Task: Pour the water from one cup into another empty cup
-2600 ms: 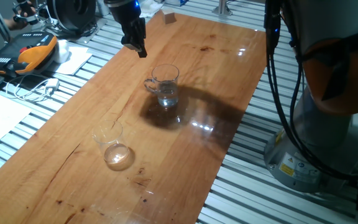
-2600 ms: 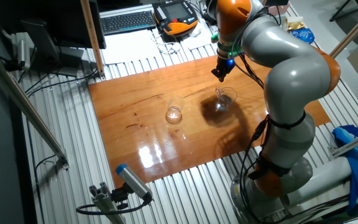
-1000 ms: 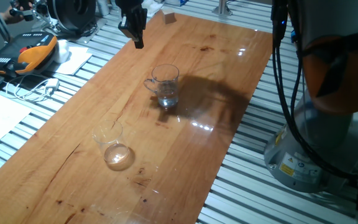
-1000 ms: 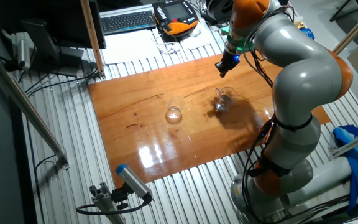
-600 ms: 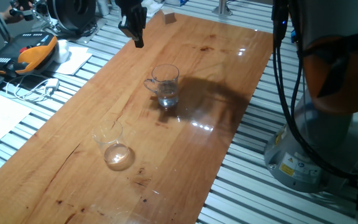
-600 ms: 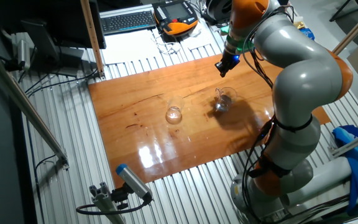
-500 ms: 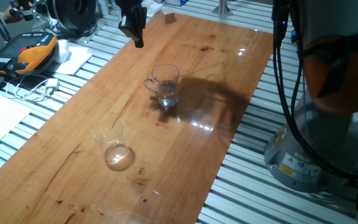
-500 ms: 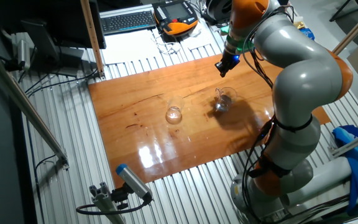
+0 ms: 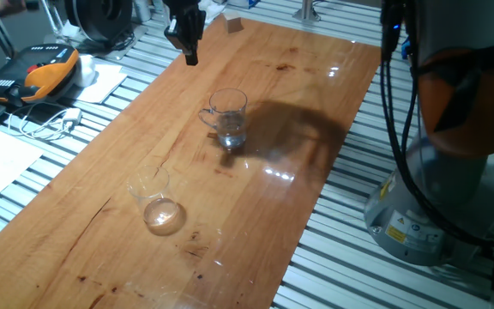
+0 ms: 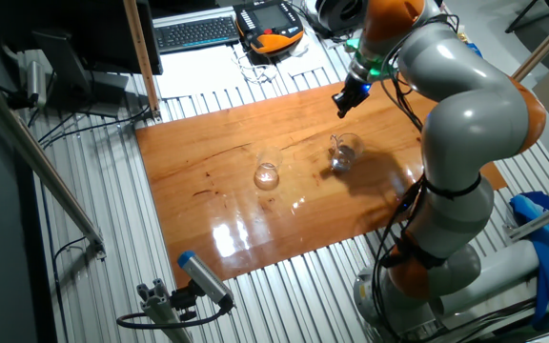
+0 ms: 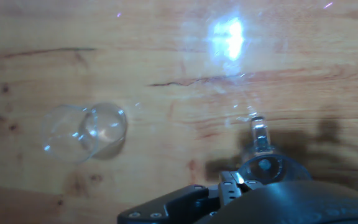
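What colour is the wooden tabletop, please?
The wooden tabletop is warm reddish-brown with a glossy finish, clearest in one fixed view.

2 fixed cameras overlook the table [image 9: 256,112] from different angles; the hand camera faces straight down.

Raised above the far edge of the wooden table [image 9: 101,197], gripper [image 9: 187,50] pointing down, fingers closed together; grey-and-orange arm [image 10: 465,105] arched overhead.

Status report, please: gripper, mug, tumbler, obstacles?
Gripper empty, high above table's far edge; jaws shut. Mug upright, water inside, untouched. Tumbler upright, apart from mug. Nothing between them.
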